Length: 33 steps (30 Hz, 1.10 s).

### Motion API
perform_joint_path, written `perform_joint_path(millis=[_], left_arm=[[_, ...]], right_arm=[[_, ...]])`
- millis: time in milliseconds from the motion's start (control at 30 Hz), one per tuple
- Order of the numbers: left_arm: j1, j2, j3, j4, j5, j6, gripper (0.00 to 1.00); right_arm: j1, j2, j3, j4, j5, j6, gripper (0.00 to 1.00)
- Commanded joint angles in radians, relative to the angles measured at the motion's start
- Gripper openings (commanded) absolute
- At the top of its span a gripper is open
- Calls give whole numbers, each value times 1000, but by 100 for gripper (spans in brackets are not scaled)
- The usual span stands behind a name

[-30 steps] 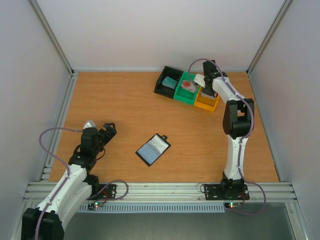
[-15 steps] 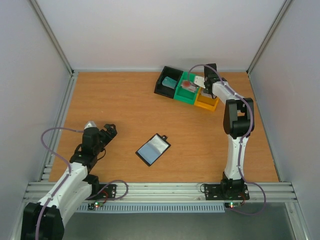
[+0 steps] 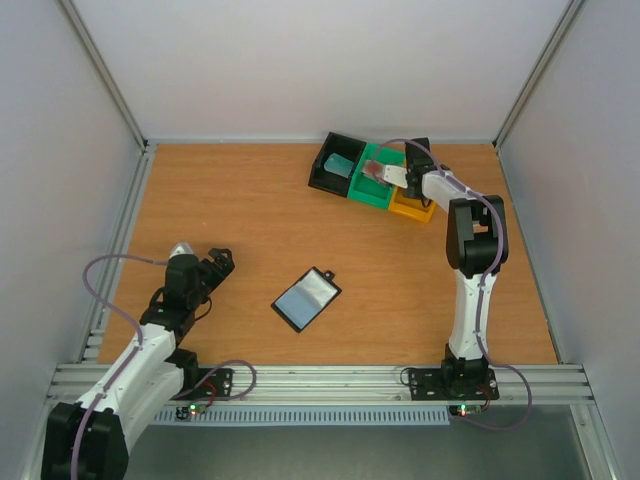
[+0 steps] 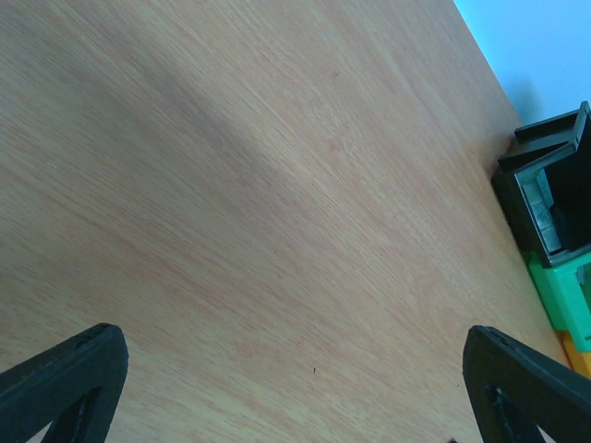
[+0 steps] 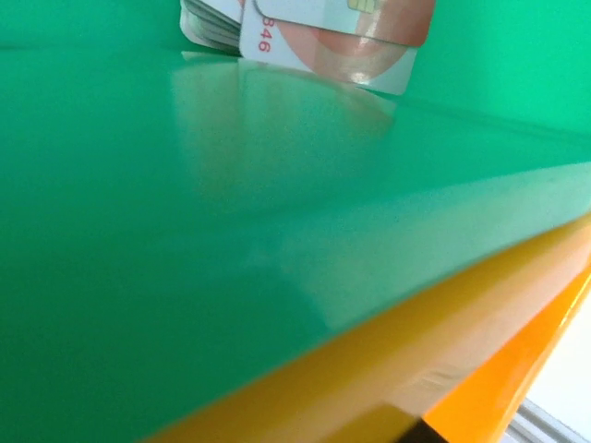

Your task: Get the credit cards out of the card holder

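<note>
Where the right arm reaches to the far side of the table [image 3: 230, 200], the right gripper [image 3: 393, 174] sits low at the orange tray, right beside the green tray. Its fingers are out of the wrist view, so I cannot tell whether they are spread or closed. Wrist view: green wall fills most of the frame and an orange rim crosses the lower right. The red/pink card [image 5: 342, 32] is at the top, inside the green tray (chip and red digits legible).

The teal card [image 3: 340, 164] lies in the black tray [image 3: 325, 182].

The card holder [image 3: 306, 298] lies open and flat mid-table, with its pale blue-grey inside facing up. It is well apart from the trays.

The left gripper [image 3: 216, 260] is low at the near left. Its fingers [image 4: 65, 369] are spread wide over bare wood, holding nothing.
</note>
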Motion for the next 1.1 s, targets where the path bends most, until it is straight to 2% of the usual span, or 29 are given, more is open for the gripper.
perform_joint_path(millis=[0, 133, 367, 433, 467, 567, 733, 867, 933, 1067], left_arm=[[7, 7, -12, 56, -3, -7, 99], [7, 8, -12, 57, 0, -11, 99], [7, 9, -13, 58, 4, -5, 99], [6, 0, -13, 54, 2, 6, 99], [7, -7, -13, 54, 2, 11, 99], [7, -24, -12, 57, 5, 44, 99], [7, -74, -6, 65, 8, 141, 99], [7, -132, 24, 47, 36, 276, 99], [7, -138, 57, 23, 21, 398, 99], [8, -90, 114, 33, -150, 634, 100]], right_arm=[[-4, -60, -6, -9, -18, -5, 25], [-6, -89, -1, -15, -25, 23, 51], [-6, -243, -50, 25, -136, 192, 69], [-6, -303, -73, 42, -169, 297, 95], [-6, -342, -87, 49, -191, 361, 98], [-16, -490, -177, 106, -287, 623, 98], [-86, -784, -494, 261, -463, 1024, 98], [-148, -969, -696, 286, -477, 1200, 99], [-172, -1061, -815, 367, -458, 1280, 98], [-204, -1176, -986, 447, -420, 1332, 98]])
